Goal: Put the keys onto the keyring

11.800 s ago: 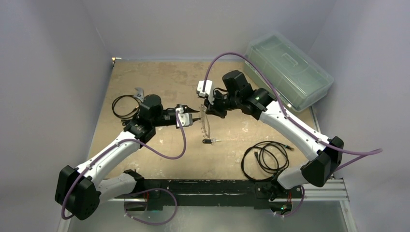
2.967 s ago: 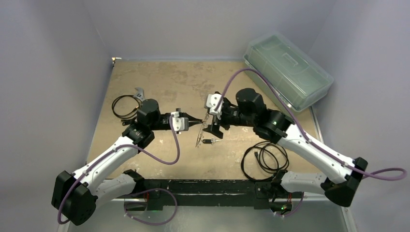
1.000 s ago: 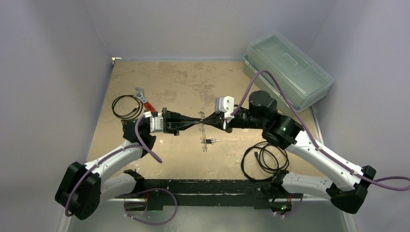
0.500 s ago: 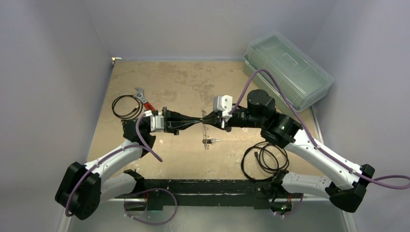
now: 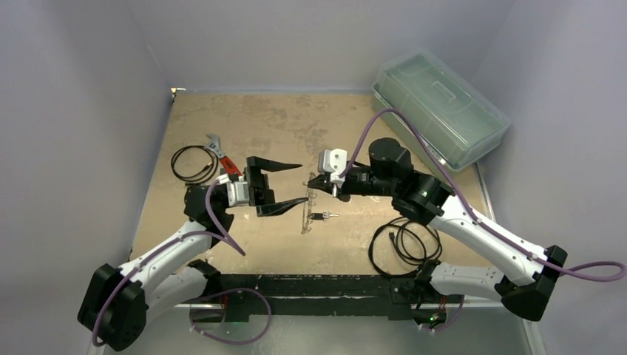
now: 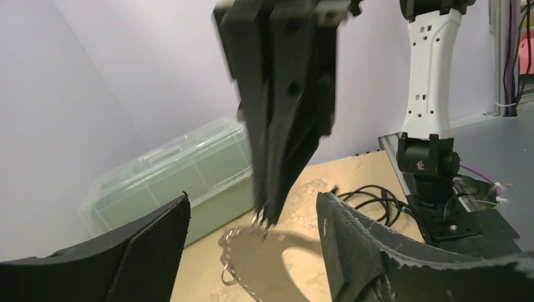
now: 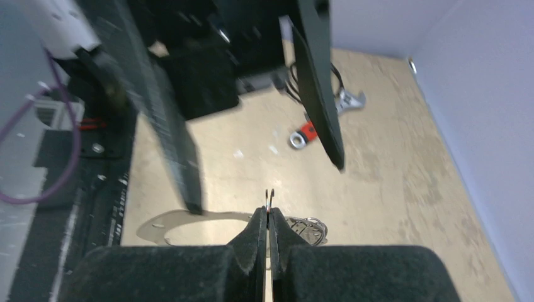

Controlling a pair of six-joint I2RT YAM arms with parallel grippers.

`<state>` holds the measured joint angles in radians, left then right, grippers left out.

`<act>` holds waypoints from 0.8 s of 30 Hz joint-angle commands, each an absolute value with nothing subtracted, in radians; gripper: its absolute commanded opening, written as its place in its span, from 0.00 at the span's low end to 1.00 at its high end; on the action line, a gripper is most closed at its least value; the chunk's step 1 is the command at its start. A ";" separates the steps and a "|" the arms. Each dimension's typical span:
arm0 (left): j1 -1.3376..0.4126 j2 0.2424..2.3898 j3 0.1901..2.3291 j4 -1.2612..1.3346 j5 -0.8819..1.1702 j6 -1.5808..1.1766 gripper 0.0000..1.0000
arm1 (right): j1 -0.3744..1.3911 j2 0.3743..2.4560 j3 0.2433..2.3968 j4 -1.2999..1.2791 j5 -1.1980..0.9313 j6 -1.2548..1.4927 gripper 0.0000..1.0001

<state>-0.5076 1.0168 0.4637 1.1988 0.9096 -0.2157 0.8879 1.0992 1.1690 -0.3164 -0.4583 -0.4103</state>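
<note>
My right gripper (image 5: 311, 183) is shut on the top of the keyring (image 5: 307, 211), a thin flat piece with a big hole and small wire rings along its edge, that hangs from it well above the table. In the right wrist view a bit of wire (image 7: 269, 197) sticks up between the closed fingers. My left gripper (image 5: 294, 185) is wide open and empty, just left of the ring, with one finger on each side. In the left wrist view the right gripper (image 6: 264, 217) hangs in front with the keyring (image 6: 230, 242) below it. The key (image 5: 319, 216), black head and silver blade, lies on the table, in the top view beside the ring's lower end.
A clear lidded plastic box (image 5: 441, 107) stands at the back right. A coiled black cable (image 5: 407, 240) lies front right and another (image 5: 191, 163) at the left. A red-handled wrench (image 5: 222, 153) lies next to the left cable.
My left gripper was shut at the ring against the right gripper; it has opened wide and stays by the ring. The right gripper has shifted slightly left, keeping hold of the ring.
</note>
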 commanded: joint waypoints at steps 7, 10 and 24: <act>-0.523 0.757 0.490 0.719 0.702 0.122 0.74 | 0.887 1.082 1.094 -0.216 -0.283 -0.514 0.00; -0.523 0.722 0.493 0.631 0.612 0.119 0.76 | 0.887 1.068 1.081 -0.195 -0.220 -0.517 0.00; -0.524 0.937 0.702 0.189 0.411 -0.063 0.71 | 0.883 1.028 0.990 0.139 0.343 -0.411 0.00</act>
<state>-0.5205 0.8791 0.6403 0.3233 0.4850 0.0380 0.8864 1.0405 1.0027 -0.0635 0.0517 -0.4561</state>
